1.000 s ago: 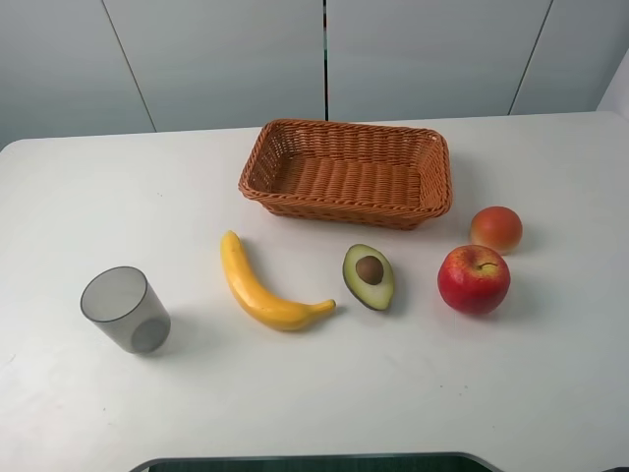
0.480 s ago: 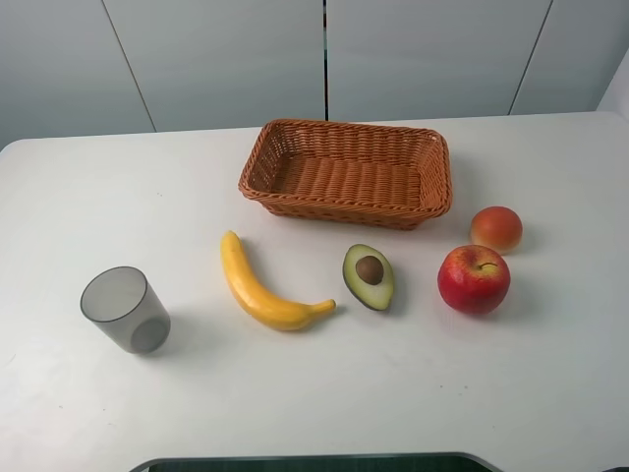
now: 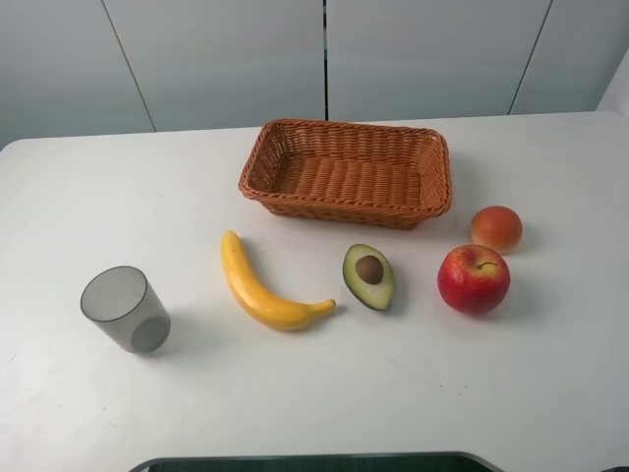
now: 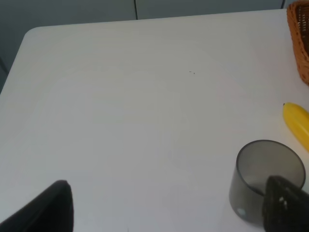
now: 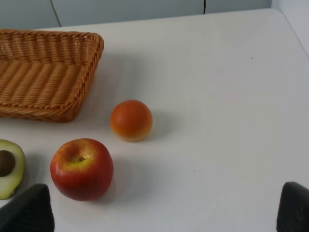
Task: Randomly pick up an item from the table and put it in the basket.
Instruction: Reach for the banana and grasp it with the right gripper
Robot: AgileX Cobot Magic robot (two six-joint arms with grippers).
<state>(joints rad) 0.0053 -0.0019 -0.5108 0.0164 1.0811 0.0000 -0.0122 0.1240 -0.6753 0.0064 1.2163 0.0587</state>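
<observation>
The yellow banana (image 3: 257,287) lies on the white table (image 3: 393,393), in front of the empty wicker basket (image 3: 349,182) and slightly to its left. Its blunt end also shows in the left wrist view (image 4: 298,121), with a corner of the basket (image 4: 300,43). Neither gripper shows in the exterior view. In the left wrist view my left gripper (image 4: 166,212) is open and empty above bare table, left of the banana. In the right wrist view my right gripper (image 5: 159,217) is open and empty, with the basket (image 5: 43,72) beyond it.
A grey translucent cup (image 3: 125,309) stands left of the banana, close by my left gripper's finger (image 4: 285,203). A halved avocado (image 3: 369,276), a red apple (image 3: 474,278) and an orange-red round fruit (image 3: 496,228) lie right of the banana.
</observation>
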